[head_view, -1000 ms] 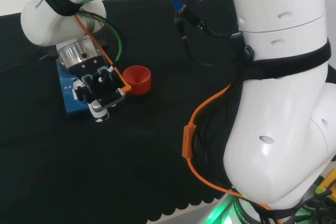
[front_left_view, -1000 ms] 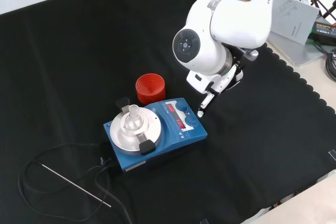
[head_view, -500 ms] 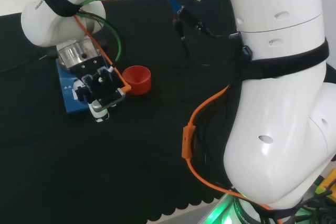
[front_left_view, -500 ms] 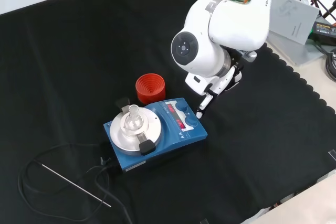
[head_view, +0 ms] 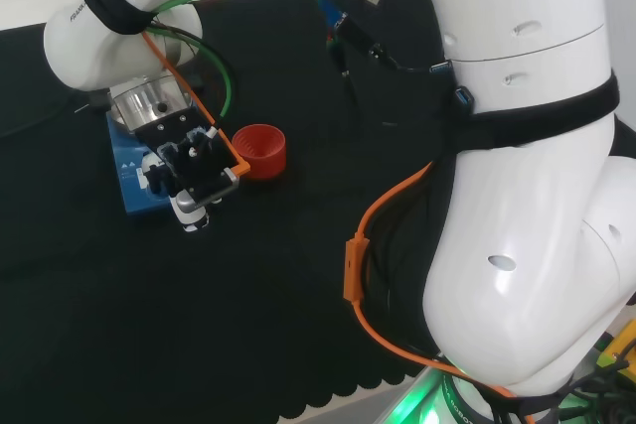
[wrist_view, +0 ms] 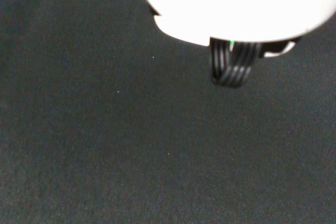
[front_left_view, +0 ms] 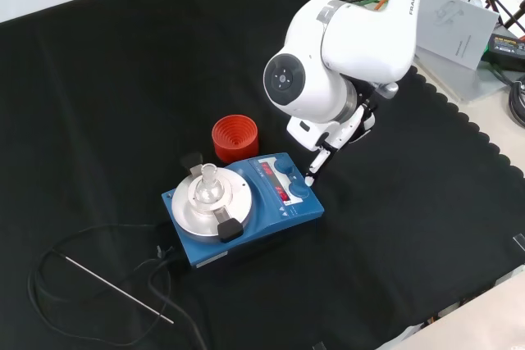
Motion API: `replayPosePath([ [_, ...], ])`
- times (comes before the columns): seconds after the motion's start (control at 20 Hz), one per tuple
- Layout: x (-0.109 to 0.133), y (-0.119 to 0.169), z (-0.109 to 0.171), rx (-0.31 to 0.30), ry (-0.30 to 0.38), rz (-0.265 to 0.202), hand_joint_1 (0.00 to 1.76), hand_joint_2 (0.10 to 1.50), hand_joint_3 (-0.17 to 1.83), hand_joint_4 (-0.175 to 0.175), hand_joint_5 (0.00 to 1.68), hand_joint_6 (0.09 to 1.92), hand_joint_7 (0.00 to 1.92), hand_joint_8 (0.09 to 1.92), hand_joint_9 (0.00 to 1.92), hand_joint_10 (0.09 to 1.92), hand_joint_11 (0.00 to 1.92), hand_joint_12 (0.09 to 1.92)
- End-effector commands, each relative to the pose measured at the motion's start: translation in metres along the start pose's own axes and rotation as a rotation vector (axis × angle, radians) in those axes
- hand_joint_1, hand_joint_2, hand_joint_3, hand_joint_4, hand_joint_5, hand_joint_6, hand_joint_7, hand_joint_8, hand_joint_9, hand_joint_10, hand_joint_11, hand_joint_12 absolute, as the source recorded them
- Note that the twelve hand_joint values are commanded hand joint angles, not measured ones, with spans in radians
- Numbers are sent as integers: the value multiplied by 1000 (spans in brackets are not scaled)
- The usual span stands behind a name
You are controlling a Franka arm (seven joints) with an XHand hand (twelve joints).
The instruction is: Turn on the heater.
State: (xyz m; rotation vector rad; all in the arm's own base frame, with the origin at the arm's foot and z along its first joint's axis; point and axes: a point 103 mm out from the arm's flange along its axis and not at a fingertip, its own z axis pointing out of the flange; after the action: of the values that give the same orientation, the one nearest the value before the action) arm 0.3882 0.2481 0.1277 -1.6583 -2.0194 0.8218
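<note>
The blue heater [front_left_view: 246, 206] lies on the black cloth, with a round silver plate [front_left_view: 207, 201] and a red display and blue knobs [front_left_view: 289, 179] at its right end in the front view. A small clear glass piece [front_left_view: 206, 178] stands on the plate. The hand [front_left_view: 330, 130] hangs just right of the heater's knob end. One finger [front_left_view: 315, 165] slants down to the left, its white tip beside the knobs; I cannot tell if it touches. In the head view the hand [head_view: 194, 174] covers the heater's [head_view: 129, 186] near edge. Blurred white parts of the hand [wrist_view: 236, 3] show in the wrist view.
A red ribbed ring [front_left_view: 235, 138] stands right behind the heater. The heater's black cable [front_left_view: 98, 280] and a thin metal rod [front_left_view: 119, 288] lie at the front left. Papers and devices [front_left_view: 467, 30] sit beyond the cloth's scalloped edge at the top right.
The arm's big link and the hand have shifted slightly left in the front view, bringing the fingertip closer to the heater's knobs. The heater has not moved.
</note>
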Motion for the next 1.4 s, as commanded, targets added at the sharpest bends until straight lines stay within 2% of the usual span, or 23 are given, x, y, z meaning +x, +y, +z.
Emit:
replayPosePath([
  [0.05,-1,2,0,1,0,-2,1570,407,1473,-35,87,438,1651,1530,1686,1464,1407,1342],
  [1.1,-7,12,5,29,-7,3,1572,401,1479,-35,80,436,1658,1528,1687,1465,1411,1354],
  [1.25,-13,5,3,25,11,2,1570,400,1480,-36,79,436,1659,1527,1687,1465,1411,1354],
  [1.4,-19,-23,-9,0,1,-13,1553,387,1502,-41,44,412,1655,1531,1683,1465,1418,1353],
])
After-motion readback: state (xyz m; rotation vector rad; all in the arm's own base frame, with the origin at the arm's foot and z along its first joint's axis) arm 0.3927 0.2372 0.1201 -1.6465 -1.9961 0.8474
